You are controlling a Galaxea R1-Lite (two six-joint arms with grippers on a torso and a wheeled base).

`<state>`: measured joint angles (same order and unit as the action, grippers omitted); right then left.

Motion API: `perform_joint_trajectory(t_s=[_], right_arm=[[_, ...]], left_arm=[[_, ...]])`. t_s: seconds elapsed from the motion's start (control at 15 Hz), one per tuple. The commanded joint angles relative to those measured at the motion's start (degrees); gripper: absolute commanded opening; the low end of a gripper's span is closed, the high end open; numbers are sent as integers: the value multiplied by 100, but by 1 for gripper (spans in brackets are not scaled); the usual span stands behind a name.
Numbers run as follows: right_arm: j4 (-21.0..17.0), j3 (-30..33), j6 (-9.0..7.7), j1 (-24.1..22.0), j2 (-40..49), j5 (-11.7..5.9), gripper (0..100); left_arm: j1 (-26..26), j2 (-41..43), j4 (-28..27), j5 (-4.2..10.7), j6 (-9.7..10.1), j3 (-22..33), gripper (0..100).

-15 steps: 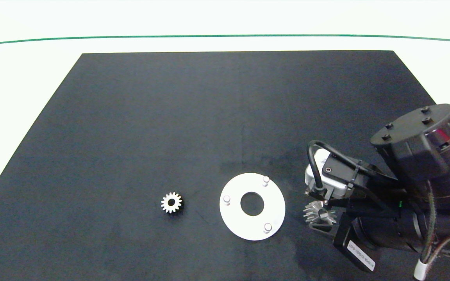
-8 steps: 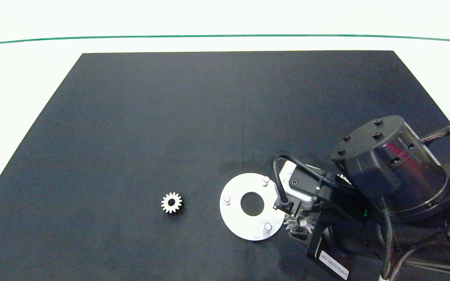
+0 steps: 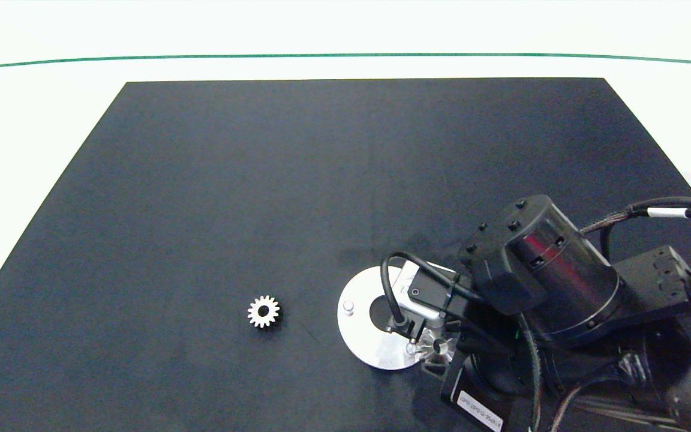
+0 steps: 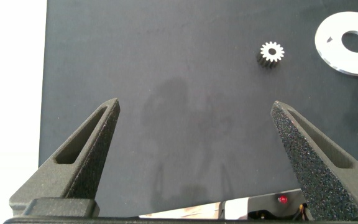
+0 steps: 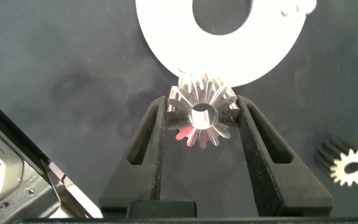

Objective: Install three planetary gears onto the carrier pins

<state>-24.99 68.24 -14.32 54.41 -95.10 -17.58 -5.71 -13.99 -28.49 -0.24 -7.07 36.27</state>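
Observation:
The white disc point(image 3: 362, 336) lies flat on the black mat, and one of its carrier pins point(image 3: 348, 306) shows at its left; another shows at its near right edge. My right gripper point(image 3: 435, 351) is shut on a silver planetary gear point(image 5: 201, 115) and holds it over the near edge of the disc point(image 5: 166, 43). A second gear point(image 3: 263, 312) lies flat on the mat left of the disc. A third gear point(image 5: 351, 167) lies on the mat beside the right gripper. My left gripper point(image 4: 194, 106) is open and empty, well away from the gear point(image 4: 270, 53) and the disc point(image 4: 337, 46).
The black mat point(image 3: 231, 180) covers most of the white table, with a green line point(image 3: 201, 58) across the far side. The right arm's bulky wrist point(image 3: 537, 276) stands over the mat's near right part.
The right arm has carried its gear leftward, from the mat right of the disc to over the disc's near right edge. The gear at the left has not moved.

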Motion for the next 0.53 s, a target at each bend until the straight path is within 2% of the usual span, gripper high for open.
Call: perform_joint_trajectory(t_s=[0.07, 0.53], right_arm=[[-15, 93, -9, 53, -132, -9, 19], [-15, 84, 9, 61, -272, -9, 19]], left_arm=[[-1, 2, -16, -2, -5, 38, 100], [-1, 64, -25, -2, -5, 56, 100]])
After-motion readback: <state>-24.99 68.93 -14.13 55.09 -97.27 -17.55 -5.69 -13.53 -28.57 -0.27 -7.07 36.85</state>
